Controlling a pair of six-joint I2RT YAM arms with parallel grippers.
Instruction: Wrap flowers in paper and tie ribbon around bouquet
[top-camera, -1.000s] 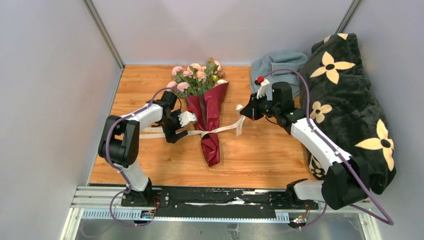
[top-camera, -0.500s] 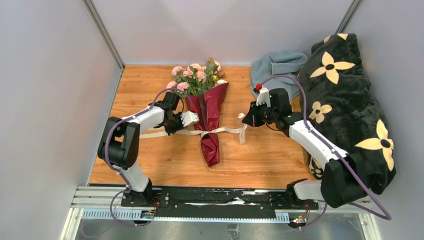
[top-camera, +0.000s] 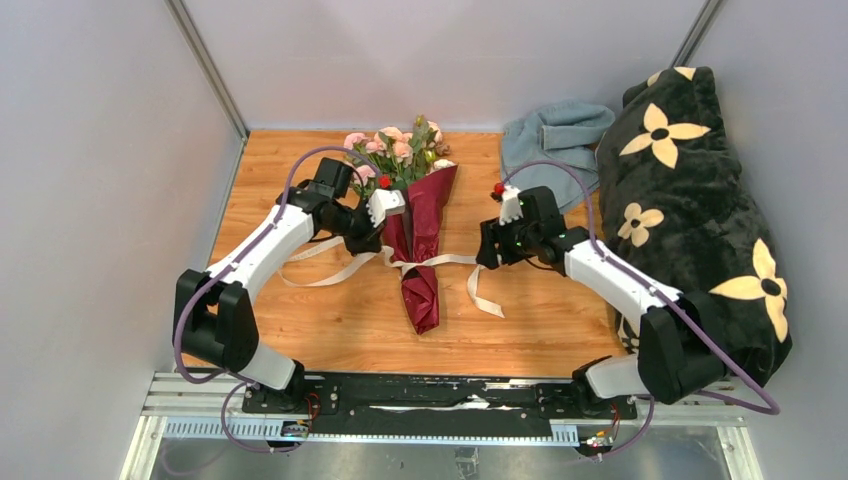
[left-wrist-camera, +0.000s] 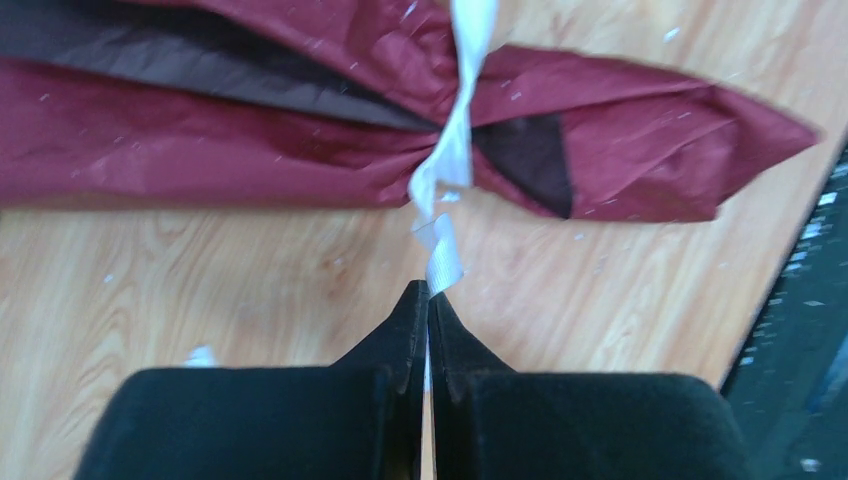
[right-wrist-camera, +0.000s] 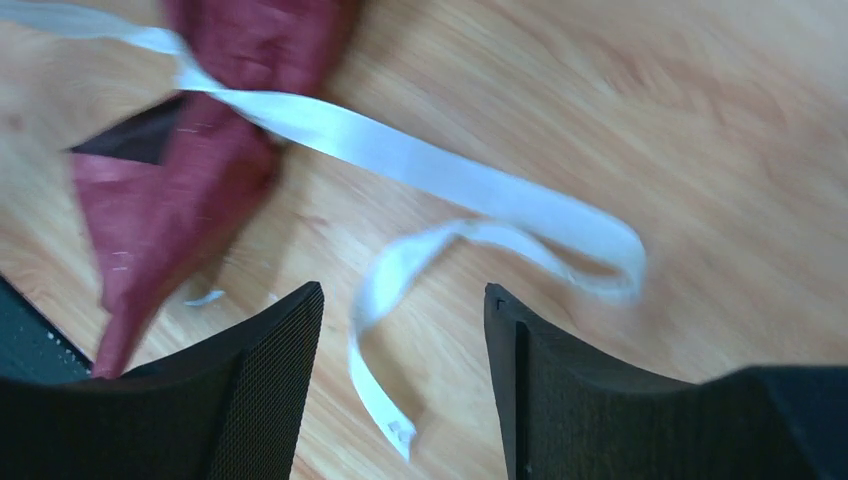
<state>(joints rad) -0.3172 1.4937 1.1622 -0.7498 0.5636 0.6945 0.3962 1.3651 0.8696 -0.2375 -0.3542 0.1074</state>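
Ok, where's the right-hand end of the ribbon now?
In the top view the right end of the ribbon lies on the table just right of the bouquet, level with the lower part of the wrap, in front of the open right gripper, which holds nothing.

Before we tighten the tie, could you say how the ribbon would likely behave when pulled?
The ribbon looks floppy: its free end curls into a loop. It seems thin and light, twisting where the left fingers pinch it. Its sheen suggests it may slip.

Bouquet (top-camera: 415, 235): lying flat on table (top-camera: 530, 320), narrow end nearest.
Flowers (top-camera: 400, 150): pink and cream roses fanning from the wide end.
Paper (top-camera: 432, 200): burgundy, crinkled, cinched at waist.
Ribbon (top-camera: 445, 260): cream strip crossing waist; right end loose, curled.
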